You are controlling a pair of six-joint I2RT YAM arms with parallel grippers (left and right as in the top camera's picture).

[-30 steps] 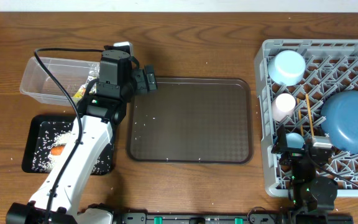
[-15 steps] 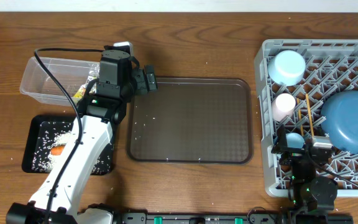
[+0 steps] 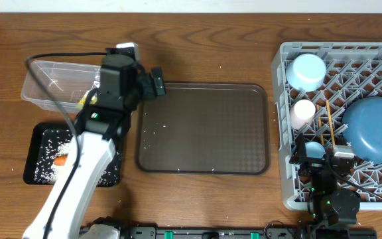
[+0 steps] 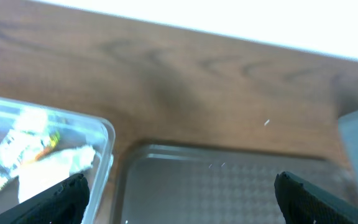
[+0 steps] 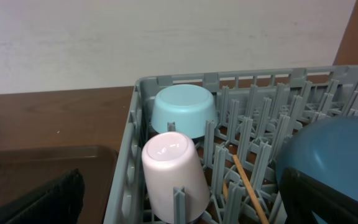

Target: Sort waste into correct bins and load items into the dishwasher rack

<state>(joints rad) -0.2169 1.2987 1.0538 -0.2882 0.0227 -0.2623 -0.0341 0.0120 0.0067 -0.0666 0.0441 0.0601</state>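
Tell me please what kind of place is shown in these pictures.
Likely a robot test bench set up as a dish-clearing station: a wooden table, a grey dishwasher rack holding a large blue bowl, and a brown serving tray.

The large blue bowl (image 3: 375,129), light blue bowl (image 3: 308,71) and pink cup (image 3: 304,113) sit in the grey rack (image 3: 279,166).

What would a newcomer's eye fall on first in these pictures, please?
The big grey rack at the right, holding a large blue bowl, a smaller bowl and a pink cup, stands out first. At the left, the white left arm reaches over the clear tub, with the black tray of rice and a carrot just nearer the robot. The brown tray lies between.
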